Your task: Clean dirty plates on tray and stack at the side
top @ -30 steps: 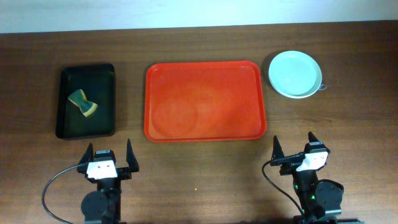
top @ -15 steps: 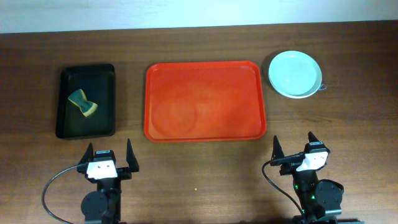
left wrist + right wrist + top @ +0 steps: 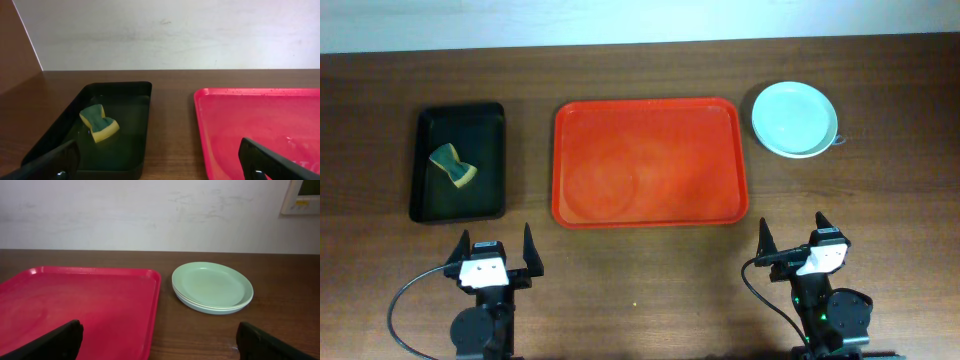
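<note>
Wooden table [image 3: 640, 300] | plates [image 3: 794, 118] stacked beside tray [image 3: 650, 160] | left hand [image 3: 496, 238], right hand [image 3: 791, 226] spread apart | nothing moved

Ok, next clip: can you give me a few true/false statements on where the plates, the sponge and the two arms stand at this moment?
1. The red tray has no plate on it. True.
2. The plates are stacked to the left of the red tray. False: the stack sits to its right, off the tray.
3. The sponge lies in the black tray. True.
4. The left gripper holds the sponge. False: its fingers are apart with nothing between them.
5. The right gripper is shut on a plate. False: it is open and empty, short of the stack.
</note>
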Available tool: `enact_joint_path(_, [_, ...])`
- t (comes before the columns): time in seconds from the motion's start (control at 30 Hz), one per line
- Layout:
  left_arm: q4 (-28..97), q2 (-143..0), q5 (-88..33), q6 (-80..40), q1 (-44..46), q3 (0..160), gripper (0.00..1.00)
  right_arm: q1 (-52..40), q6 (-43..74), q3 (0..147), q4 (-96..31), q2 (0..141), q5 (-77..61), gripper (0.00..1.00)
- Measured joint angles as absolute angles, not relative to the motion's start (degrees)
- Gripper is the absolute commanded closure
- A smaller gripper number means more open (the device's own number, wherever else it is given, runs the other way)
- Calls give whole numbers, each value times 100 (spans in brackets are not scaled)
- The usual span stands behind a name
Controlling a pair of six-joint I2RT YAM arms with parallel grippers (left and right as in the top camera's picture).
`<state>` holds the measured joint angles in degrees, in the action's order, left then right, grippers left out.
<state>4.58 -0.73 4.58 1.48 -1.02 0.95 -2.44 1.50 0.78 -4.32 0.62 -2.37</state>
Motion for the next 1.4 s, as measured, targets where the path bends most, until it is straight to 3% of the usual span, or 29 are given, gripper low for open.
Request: enact_joint_path(1.4, [458, -73, 458, 148, -102, 95, 1, -244, 150, 80, -432, 62, -237, 1])
